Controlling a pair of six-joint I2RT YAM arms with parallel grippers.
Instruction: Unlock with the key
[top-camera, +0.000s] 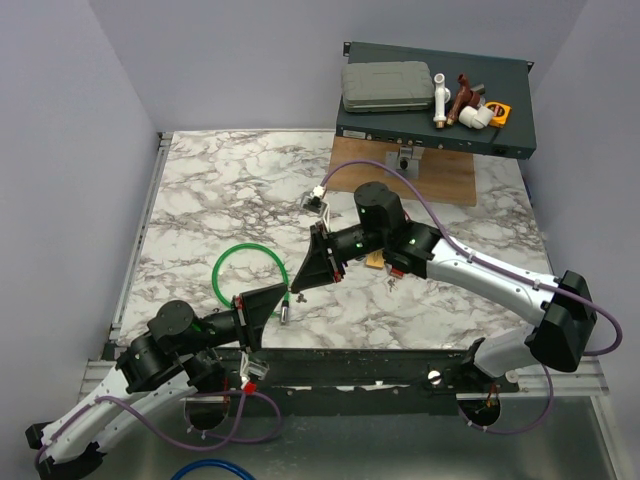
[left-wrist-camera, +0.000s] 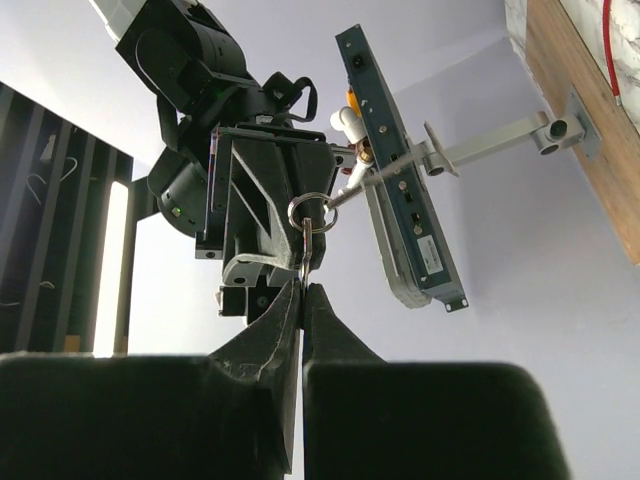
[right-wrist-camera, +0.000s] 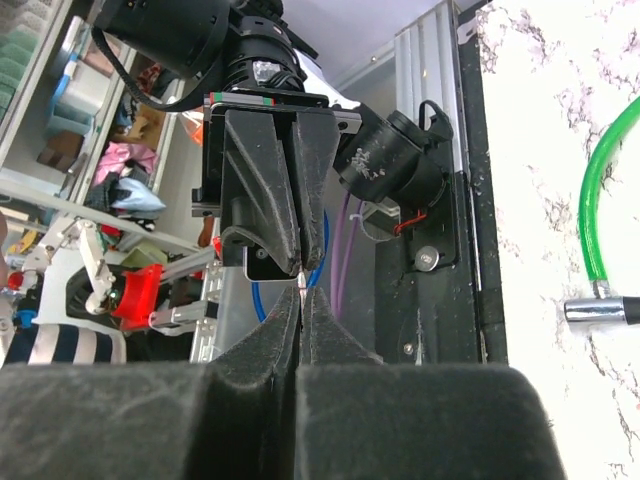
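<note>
The key is a thin metal blade hanging from a silver ring. My left gripper is shut on its lower end. My right gripper meets the left one tip to tip and is shut on a sliver of the key. In the top view the left gripper and the right gripper join high above the table, right of the green cable loop. The key itself is too small to make out there. A brass-coloured piece lies partly hidden under my right forearm.
The green cable ends in a metal barrel close below the grippers. A wooden board and a dark box carrying a grey case and pipe fittings stand at the back right. The table's near edge rail runs behind the gripper bases.
</note>
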